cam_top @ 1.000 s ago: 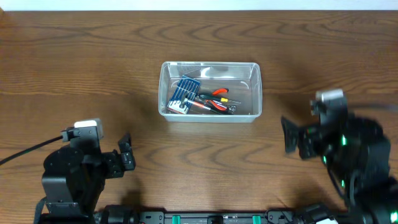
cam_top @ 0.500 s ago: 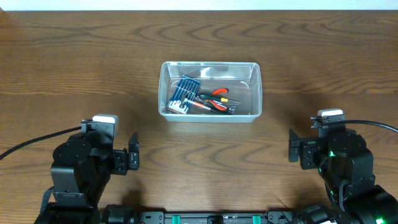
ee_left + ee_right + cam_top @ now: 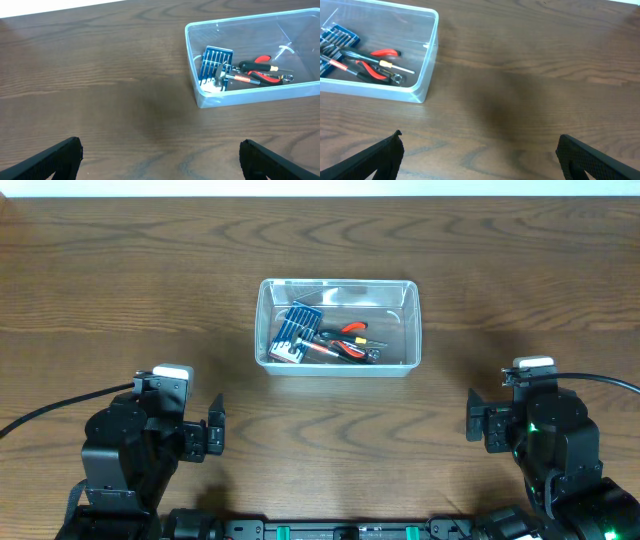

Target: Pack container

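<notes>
The clear plastic container (image 3: pixel 411 325) stands at the table's middle, toward the back. In it lie a blue case of screwdriver bits (image 3: pixel 296 328), red-handled pliers (image 3: pixel 350 330) and other small hand tools. It also shows in the left wrist view (image 3: pixel 192 75) and the right wrist view (image 3: pixel 427 65). My left gripper (image 3: pixel 213 438) is open and empty at the front left, well short of the container. My right gripper (image 3: pixel 476 423) is open and empty at the front right. In the wrist views each pair of fingers (image 3: pixel 160 160) (image 3: pixel 480 157) is spread wide over bare wood.
The wooden table (image 3: pixel 120 290) runs to a pale edge at the back. Each arm's black base and a cable sit at the front corners.
The right arm drew back toward the front edge and both arms settled; the right arm moved most. The last half second shows almost no motion. The container and its contents have not moved.
</notes>
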Controlling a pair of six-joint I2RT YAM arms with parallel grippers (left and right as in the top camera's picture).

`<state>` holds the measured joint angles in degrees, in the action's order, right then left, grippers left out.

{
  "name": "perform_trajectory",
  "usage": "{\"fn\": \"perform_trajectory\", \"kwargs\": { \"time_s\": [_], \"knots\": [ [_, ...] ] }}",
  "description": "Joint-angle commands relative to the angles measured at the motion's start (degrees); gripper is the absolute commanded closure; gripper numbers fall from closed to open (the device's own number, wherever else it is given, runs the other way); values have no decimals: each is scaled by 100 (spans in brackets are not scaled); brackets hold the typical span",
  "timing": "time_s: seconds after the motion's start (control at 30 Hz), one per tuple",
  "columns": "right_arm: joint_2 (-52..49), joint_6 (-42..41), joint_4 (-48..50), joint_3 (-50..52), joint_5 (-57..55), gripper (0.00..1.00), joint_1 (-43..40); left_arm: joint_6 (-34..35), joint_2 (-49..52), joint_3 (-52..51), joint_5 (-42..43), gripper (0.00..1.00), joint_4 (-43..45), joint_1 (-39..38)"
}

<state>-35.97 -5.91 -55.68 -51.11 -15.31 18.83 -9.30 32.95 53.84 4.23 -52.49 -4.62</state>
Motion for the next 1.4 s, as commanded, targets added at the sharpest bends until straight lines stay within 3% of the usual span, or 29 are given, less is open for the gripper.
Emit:
{"fn": "perform_trajectory", "kwargs": {
  "time_s": [0.0,0.13,0.33,0.6,0.73,1.1,1.37],
  "knots": [
    [28,-87,-24,24,-120,1,33,-98,24,-11,50,2,4,-22],
    [39,37,-153,24,-514,1,28,-98,24,-11,50,2,4,-22],
    [704,-92,15,306,308,1,-636,-98,24,-11,50,2,4,-22],
    [2809,-94,1008,1978,986,1,-1449,-98,24,-11,50,2,4,-22],
    [3403,-90,1757,2669,1161,1,-1591,-98,24,-11,50,2,4,-22],
    [3567,1137,5097,4308,1150,1,-1493,-98,24,-11,50,1,4,-22],
    [3567,1460,5399,4728,1128,1,-1495,-98,24,-11,50,2,4,-22]
  ]
}}
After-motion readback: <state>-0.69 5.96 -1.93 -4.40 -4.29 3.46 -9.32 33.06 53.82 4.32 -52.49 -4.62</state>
